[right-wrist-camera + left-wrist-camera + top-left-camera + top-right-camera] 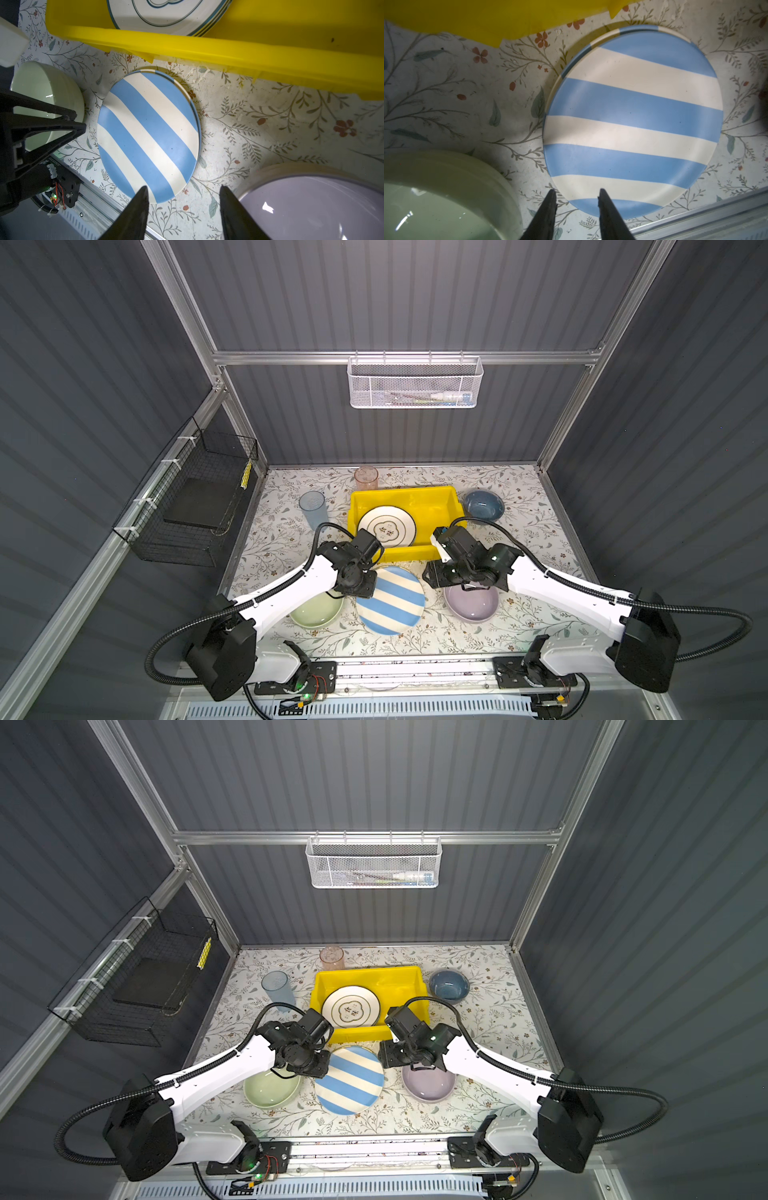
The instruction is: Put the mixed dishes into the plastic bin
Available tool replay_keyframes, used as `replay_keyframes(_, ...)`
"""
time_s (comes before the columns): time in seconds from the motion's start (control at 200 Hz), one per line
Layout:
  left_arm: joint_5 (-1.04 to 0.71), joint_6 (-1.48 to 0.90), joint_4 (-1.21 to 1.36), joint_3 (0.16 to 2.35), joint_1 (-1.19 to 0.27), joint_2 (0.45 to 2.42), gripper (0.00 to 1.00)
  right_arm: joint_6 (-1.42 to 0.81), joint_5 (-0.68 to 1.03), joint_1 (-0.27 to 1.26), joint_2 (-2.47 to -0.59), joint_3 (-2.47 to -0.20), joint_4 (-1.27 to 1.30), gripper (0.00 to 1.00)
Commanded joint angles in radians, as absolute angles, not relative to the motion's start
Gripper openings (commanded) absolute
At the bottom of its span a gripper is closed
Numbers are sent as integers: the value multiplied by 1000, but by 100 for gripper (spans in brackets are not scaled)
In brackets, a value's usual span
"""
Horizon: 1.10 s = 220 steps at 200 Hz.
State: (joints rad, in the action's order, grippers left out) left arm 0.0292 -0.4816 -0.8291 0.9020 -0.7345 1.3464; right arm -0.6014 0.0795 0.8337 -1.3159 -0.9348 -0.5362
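One plate binned: the dark-rimmed lettered plate [386, 526] lies inside the yellow plastic bin [405, 491], in its left half and close to its front wall.
Bin: it sits mid-tabletop [540, 539], nearer the back edge than the front.
Striped plates: two blue-white striped plates lie stacked on the tabletop just in front of the bin, about midway along the front edge.
Bowls: the pale green bowl [316, 612] is just left of the striped plates and the lilac bowl [471, 605] just right of them. The blue bowl [484, 504] sits beside the bin's right end.
Tumblers: the pink tumbler [366, 477] stands upright at the back edge behind the bin's left corner. The blue tumbler [312, 508] stands upright left of the bin.
Left gripper [577, 193]: its jaws are partly spread with a clear gap and nothing pinched. It hovers above the striped plates' rims, on the side facing the green bowl. It does not touch the rims.
Right gripper [184, 189]: its jaws are spread wide and empty. It hangs over the bare tabletop between the striped plates and the lilac bowl.
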Motion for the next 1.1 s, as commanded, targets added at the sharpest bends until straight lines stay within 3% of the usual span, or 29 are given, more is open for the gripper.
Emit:
replay_keyframes(0.0, 102, -552, -812, 871, -747, 1348, 35, -636, 57, 852, -1329, -929, -505, 56)
replay_keyframes(1.096, 179, -560, -744, 890, -753, 1567, 32, -697, 3, 904, -1670, -1005, -470, 45)
